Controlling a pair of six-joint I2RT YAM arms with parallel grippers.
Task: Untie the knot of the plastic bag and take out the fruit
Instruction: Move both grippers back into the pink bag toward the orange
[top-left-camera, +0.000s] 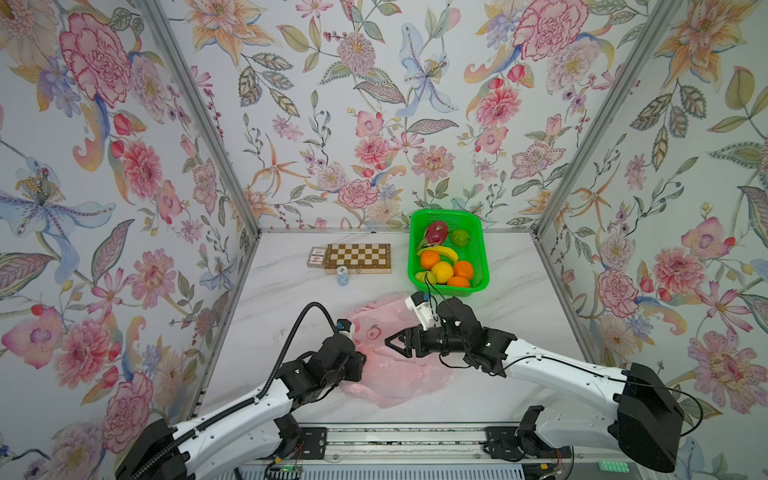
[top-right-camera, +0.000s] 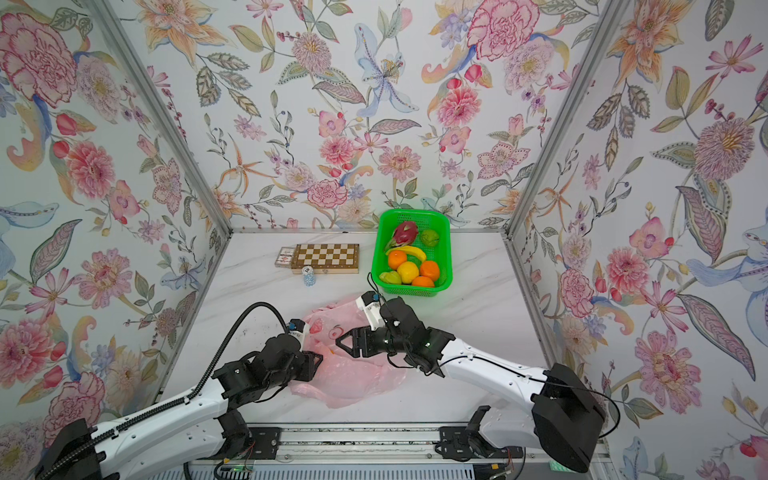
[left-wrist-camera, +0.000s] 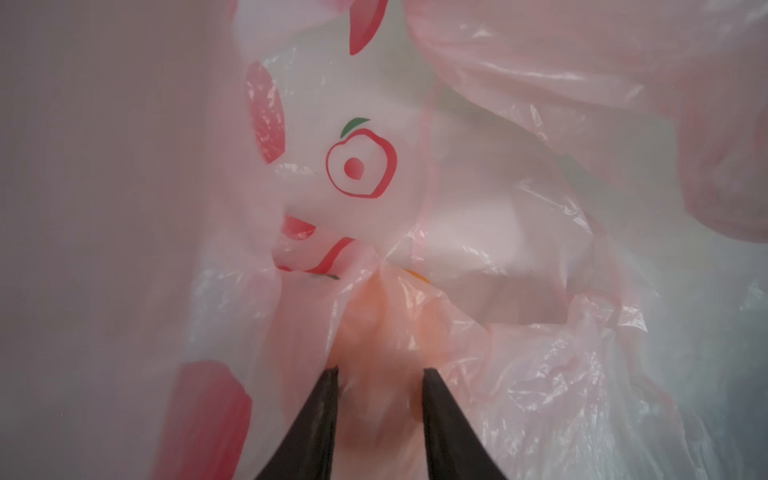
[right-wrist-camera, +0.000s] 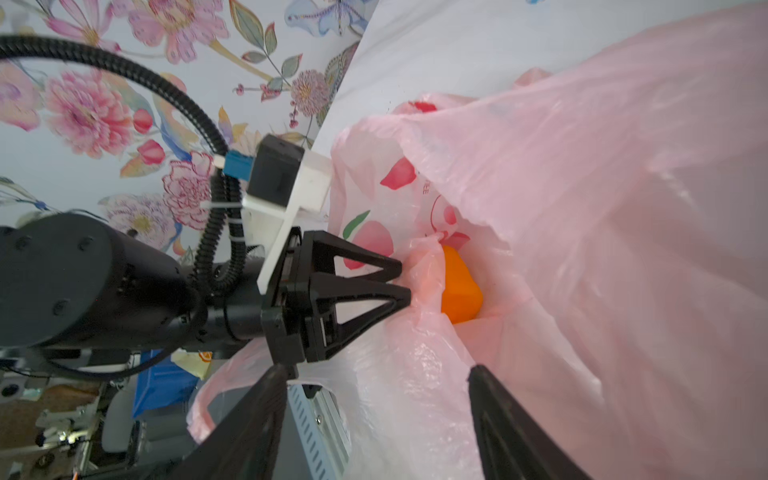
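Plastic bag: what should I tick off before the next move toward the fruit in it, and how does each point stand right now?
1. Mouth of the plastic bag open: ok; it gapes wide in the right wrist view.
2. Bag emptied: not ok; an orange fruit lies inside.
3. Left gripper holding the film: cannot tell; its tips are at a fold beside the fruit, but a firm pinch does not show.
4. Right gripper free: ok; jaws wide, nothing between them.
5. Fruit uncovered: ok; no film lies over it in the right wrist view.
6. Green basket has room: ok; bare mesh shows at its far end.
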